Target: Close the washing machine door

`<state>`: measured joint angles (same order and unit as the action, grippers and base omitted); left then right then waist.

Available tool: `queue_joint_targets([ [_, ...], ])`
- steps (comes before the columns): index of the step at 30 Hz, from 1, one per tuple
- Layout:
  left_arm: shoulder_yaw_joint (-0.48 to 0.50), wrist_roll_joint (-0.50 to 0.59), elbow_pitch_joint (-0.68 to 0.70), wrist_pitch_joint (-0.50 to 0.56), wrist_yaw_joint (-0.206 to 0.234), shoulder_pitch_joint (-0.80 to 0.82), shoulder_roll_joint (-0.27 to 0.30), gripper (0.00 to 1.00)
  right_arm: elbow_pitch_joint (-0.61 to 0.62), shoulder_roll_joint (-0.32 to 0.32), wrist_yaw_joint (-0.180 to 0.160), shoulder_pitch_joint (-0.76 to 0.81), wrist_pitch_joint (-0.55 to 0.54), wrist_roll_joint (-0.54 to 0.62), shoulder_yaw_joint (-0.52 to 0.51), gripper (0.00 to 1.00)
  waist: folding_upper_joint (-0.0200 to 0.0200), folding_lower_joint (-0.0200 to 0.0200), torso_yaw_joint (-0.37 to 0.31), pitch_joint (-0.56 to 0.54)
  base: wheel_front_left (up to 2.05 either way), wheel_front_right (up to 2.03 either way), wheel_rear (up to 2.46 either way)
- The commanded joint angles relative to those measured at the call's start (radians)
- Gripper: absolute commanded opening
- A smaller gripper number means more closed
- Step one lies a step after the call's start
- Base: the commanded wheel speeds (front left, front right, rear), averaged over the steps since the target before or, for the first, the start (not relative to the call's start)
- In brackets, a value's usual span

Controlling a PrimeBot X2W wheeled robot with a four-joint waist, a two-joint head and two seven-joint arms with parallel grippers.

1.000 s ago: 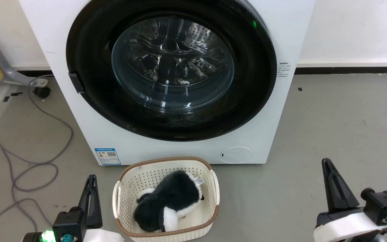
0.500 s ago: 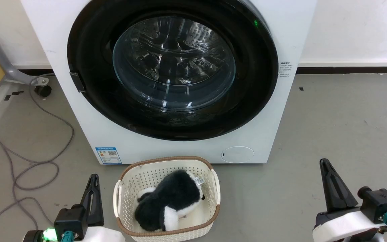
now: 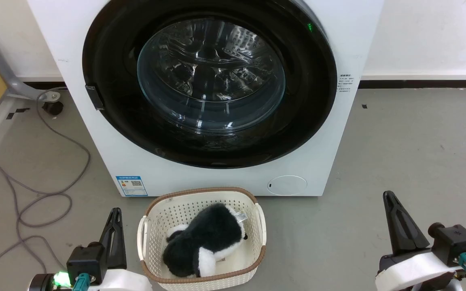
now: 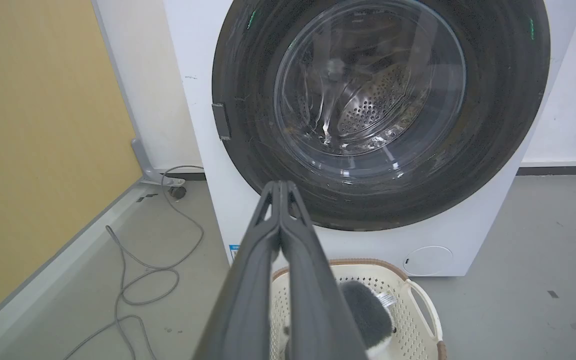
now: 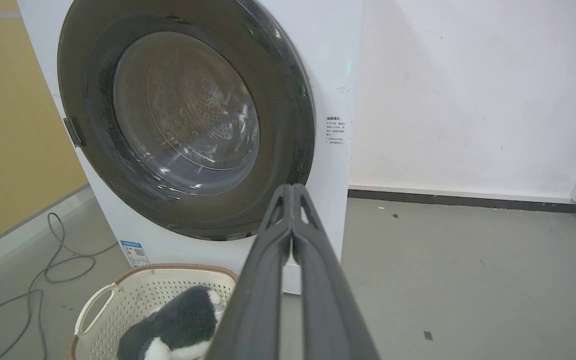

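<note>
Head view: the washing machine door (image 3: 210, 81) lies shut against the washing machine (image 3: 107, 161), and both my claws sit low and free.
I see the door's glossy black rim flush on the white front, with a small dark tab (image 3: 94, 97) at the rim's left edge. My left claw (image 3: 115, 214) is at the lower left, its fingers pressed together on nothing. My right claw (image 3: 388, 200) at the lower right is likewise together and empty, and both wrist views show the fingers meeting at the tips. Between them on the grey floor (image 3: 399, 141), just in front of the machine, stands a cream basket (image 3: 200, 190) holding a black-and-white plush toy (image 3: 204, 246). A grey cable (image 3: 71, 201) loops on the floor at left.
</note>
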<state>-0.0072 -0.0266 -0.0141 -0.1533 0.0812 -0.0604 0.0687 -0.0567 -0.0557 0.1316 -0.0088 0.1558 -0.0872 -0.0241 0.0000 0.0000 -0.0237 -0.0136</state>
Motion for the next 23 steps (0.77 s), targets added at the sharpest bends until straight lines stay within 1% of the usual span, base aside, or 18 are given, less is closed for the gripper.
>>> queue_joint_targets([
  [1, 0.002, 0.009, 0.004, 0.006, -0.005, 0.015, -0.004, 0.0, 0.007, 0.002, 0.0, 0.004, -0.008, 0.011, 0.003, 0.0, 0.0, 0.0, 0.0, 0.0, 0.0, 0.0, 0.0],
  [23, 0.004, 0.015, 0.007, 0.051, -0.029, 0.029, -0.008, 0.0, 0.022, 0.003, -0.001, 0.005, -0.053, 0.034, 0.009, 0.0, 0.0, 0.0, 0.008, 0.004, 0.0, 0.0, 0.0],
])
